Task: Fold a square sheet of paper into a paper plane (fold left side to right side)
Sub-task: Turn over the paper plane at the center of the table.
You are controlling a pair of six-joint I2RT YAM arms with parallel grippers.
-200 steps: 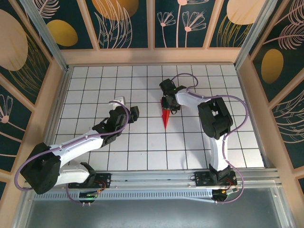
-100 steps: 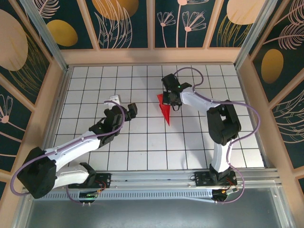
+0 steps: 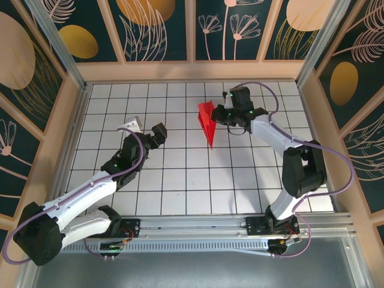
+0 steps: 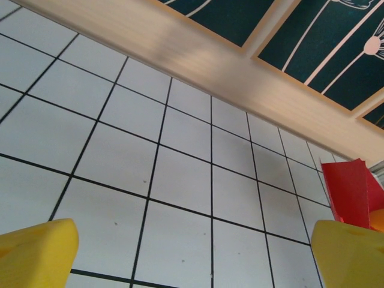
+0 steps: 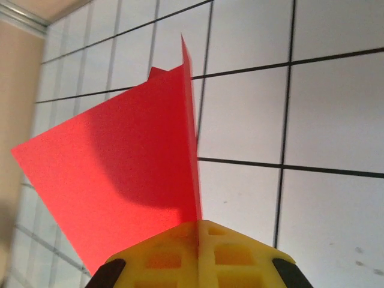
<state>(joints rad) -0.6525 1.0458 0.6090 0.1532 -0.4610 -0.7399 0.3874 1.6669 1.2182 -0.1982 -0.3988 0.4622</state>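
From above, the right gripper [image 3: 223, 115] pinches the red paper plane [image 3: 207, 125] mid-desk [image 3: 180, 174]. Its nose points toward the arms and its long axis runs near-to-far. The left gripper [image 3: 144, 129] gapes wide, well apart.

Left wrist: spread yellow fingers [image 4: 36, 255], with the plane [image 4: 348, 191] at far right.

Right wrist: jaws clamped on the plane [image 5: 120, 174], one flap raised. I'd lay it flat with the edges matched before creasing.

Left wrist view: paper plane [image 4: 351, 192] is clipped by the right edge, and its lower part is hidden behind the left hand's [image 4: 193, 255] finger [image 4: 348, 255] at lower right. Both fingers are cut off at the bottom edge. The wooden rail [image 4: 180, 60] across the top is blurred.
Right wrist view: the paper plane's near end is hidden between the right hand's [image 5: 198, 227] closed fingers, which are cropped at the bottom.
Top view: the fingertip contact is too small to resolve.
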